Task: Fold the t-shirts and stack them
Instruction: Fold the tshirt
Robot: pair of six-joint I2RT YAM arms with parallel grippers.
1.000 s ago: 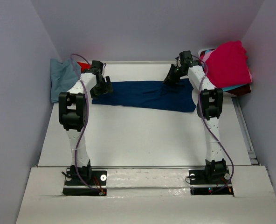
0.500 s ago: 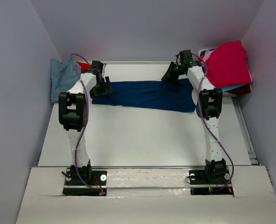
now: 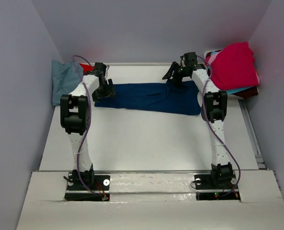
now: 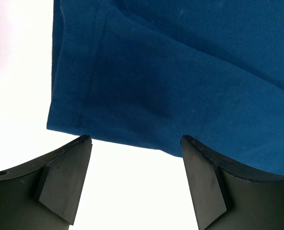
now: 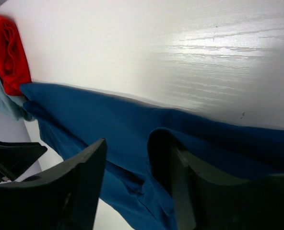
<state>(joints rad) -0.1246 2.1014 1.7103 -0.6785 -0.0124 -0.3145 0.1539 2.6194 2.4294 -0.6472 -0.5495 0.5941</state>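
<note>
A navy t-shirt (image 3: pixel 151 97) lies folded into a long band across the far half of the table. My left gripper (image 3: pixel 105 88) hovers at its left end, open; in the left wrist view the shirt's hemmed corner (image 4: pixel 180 72) lies just beyond the left gripper (image 4: pixel 135 141) and only bare table shows between the fingers. My right gripper (image 3: pixel 173 75) stands open over the band's far right edge. In the right wrist view a raised fold of the navy shirt (image 5: pixel 108 124) bulges against one finger of the right gripper (image 5: pixel 137 143), with nothing pinched.
A dusty blue-grey tee (image 3: pixel 65 79) and a red one (image 3: pixel 86 66) lie against the left wall. A heap at the back right has a magenta tee (image 3: pixel 233 64) on top, with turquoise (image 3: pixel 238 90) and maroon (image 3: pixel 250 92) edges below. Walls close in on both sides.
My right gripper has opened, let go of the navy shirt's far edge, and shifted slightly at the same height. The left arm and shirt have stayed put.
</note>
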